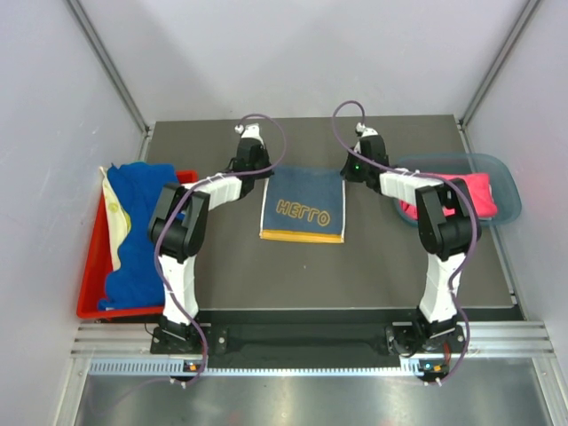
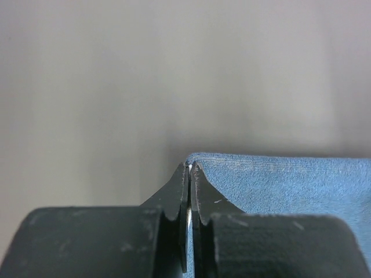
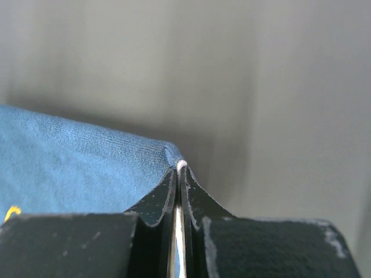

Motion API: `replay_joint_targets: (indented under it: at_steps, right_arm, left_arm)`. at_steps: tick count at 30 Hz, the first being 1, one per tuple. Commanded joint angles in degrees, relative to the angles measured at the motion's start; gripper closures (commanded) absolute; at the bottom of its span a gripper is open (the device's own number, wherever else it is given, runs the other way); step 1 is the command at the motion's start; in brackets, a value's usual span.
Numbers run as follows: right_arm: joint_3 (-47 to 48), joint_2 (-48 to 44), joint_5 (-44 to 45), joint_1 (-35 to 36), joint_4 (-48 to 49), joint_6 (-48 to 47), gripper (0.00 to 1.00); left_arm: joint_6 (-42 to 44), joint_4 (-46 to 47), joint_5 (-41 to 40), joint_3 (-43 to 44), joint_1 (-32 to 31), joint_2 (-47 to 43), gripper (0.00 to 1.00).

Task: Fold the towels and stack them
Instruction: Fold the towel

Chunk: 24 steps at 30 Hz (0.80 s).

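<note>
A navy towel with yellow "HELLO" lettering and a yellow near hem lies flat at the table's middle. My left gripper is at its far left corner and my right gripper at its far right corner. In the left wrist view the left gripper is shut, pinching the corner of the blue cloth. The right wrist view shows the right gripper shut the same way on the other corner of the cloth. A royal blue towel and a cream towel lie in a heap at the left. A hot pink towel lies at the right.
The red tray at the left table edge holds the blue and cream towels. The translucent teal bin at the right edge holds the pink one. Slanted frame posts and grey walls close in the back.
</note>
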Motion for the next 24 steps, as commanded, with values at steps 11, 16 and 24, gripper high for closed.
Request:
replay_joint_targets:
  at_steps: [11, 16, 24]
  right_arm:
    - [-13.47, -17.03, -3.0, 0.47, 8.62, 1.5, 1.0]
    - [-19.71, -20.56, -3.35, 1.18, 8.71, 3.25, 1.0]
    - [-27.36, -24.95, -2.12, 3.9, 9.32, 6.15, 1.0]
  left_arm:
    - [-2.4, 10.97, 3.72, -14.65, 0.41, -14.1, 1.0]
    - [-3.54, 10.88, 6.97, -19.92, 0.32, -17.18, 1.0]
    - [-5.57, 11.41, 7.68, -29.06, 0.23, -23.42, 1.0]
